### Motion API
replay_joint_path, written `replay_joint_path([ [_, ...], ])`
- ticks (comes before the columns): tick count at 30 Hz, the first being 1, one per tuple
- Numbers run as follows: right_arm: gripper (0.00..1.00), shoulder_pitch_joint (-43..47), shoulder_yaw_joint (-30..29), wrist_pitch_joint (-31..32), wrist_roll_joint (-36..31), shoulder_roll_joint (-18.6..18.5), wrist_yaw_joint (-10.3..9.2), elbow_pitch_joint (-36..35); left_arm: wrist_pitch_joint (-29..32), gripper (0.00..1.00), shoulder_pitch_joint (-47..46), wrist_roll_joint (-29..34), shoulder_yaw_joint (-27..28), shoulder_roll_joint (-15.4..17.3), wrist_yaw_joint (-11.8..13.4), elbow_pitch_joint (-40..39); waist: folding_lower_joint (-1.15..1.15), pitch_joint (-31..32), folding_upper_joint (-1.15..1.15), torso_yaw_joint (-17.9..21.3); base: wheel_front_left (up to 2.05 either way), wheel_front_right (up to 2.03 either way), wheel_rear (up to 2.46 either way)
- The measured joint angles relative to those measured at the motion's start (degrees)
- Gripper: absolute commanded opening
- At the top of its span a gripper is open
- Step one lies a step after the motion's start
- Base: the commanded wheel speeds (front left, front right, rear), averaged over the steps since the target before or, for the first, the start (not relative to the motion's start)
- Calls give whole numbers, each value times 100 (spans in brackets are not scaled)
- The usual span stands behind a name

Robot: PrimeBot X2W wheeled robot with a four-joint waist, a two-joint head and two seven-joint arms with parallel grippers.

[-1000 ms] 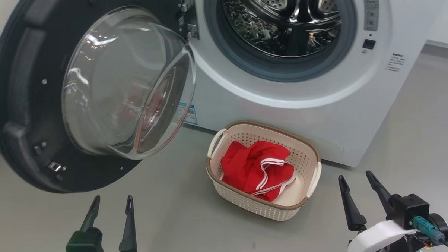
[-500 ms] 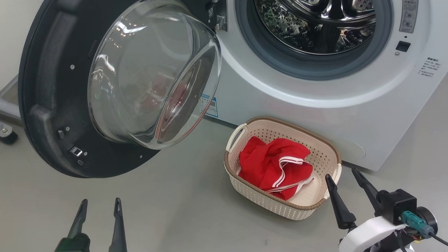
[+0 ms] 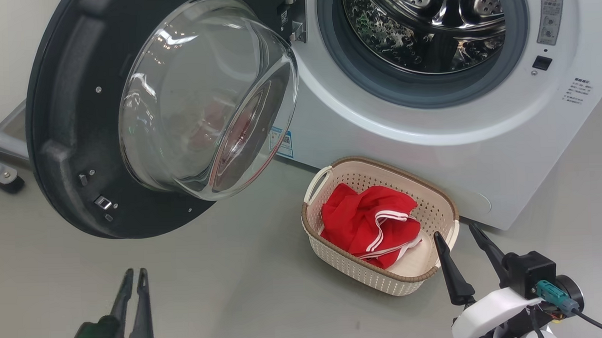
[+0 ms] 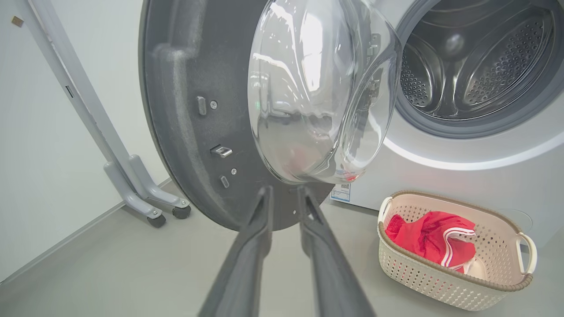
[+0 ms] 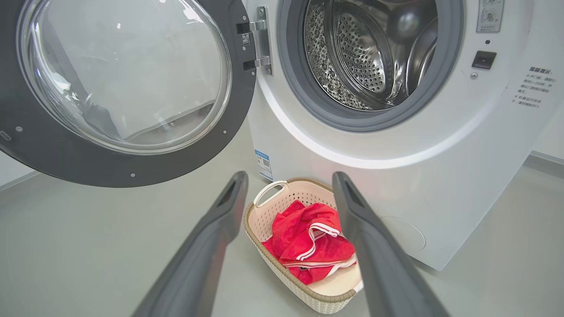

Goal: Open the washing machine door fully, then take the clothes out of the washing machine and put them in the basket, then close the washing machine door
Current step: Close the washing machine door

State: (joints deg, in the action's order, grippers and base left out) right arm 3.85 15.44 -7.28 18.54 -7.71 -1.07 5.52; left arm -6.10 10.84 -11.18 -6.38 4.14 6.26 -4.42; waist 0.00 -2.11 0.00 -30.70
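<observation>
The white washing machine [image 3: 405, 130] stands in front of me, its steel drum [image 3: 426, 29] showing no clothes. The washing machine door [image 3: 65, 147], black-rimmed with a bulging glass bowl, is swung wide to the left. Red clothes [image 3: 368, 221] with white stripe trim lie in the cream basket [image 3: 391, 165] on the floor before the machine. My left gripper [image 3: 136, 271] hangs low below the door, open by a narrow gap and holding nothing; in the left wrist view the left gripper [image 4: 285, 190] points at the door's lower rim. My right gripper [image 3: 454, 231] is open wide beside the basket's right end.
A grey wheeled stand [image 3: 1, 174] rests on the floor left of the door, against a pale wall. Grey floor [image 3: 235, 291] lies between my grippers and the machine.
The head camera shifted a second ago, sliding the scene right. Since then my left gripper's fingers have drawn close together. The right gripper stays wide open; door and basket are unmoved.
</observation>
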Motion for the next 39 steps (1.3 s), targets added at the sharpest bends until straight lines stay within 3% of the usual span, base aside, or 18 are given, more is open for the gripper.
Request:
replay_joint_path([
  [8,100,-18,15,0,0,3,1,51,-13,0,2,-248,-59,-20,-9,-155,0,1,0,1,0,0,0],
  [13,100,-38,41,0,0,2,45,65,-189,0,3,-880,-20,-56,-267,-423,0,-7,0,-6,0,0,0],
  [23,100,-132,52,25,-1,-12,49,77,-412,0,2,-4083,289,-134,-1093,-1152,0,-44,0,-31,0,0,0],
  [30,100,-144,55,47,-8,-46,49,77,-761,0,-5,-6117,138,-148,-1214,-1615,0,-85,0,-38,0,0,0],
  [34,100,-153,54,51,-49,-66,46,73,-757,0,-116,-7168,925,-154,-1261,-1669,0,-159,0,-41,0,0,0],
  [39,100,-154,48,96,-53,-98,43,59,-713,0,-473,-7620,1638,-144,-1268,-1608,0,-243,0,-41,0,0,0],
])
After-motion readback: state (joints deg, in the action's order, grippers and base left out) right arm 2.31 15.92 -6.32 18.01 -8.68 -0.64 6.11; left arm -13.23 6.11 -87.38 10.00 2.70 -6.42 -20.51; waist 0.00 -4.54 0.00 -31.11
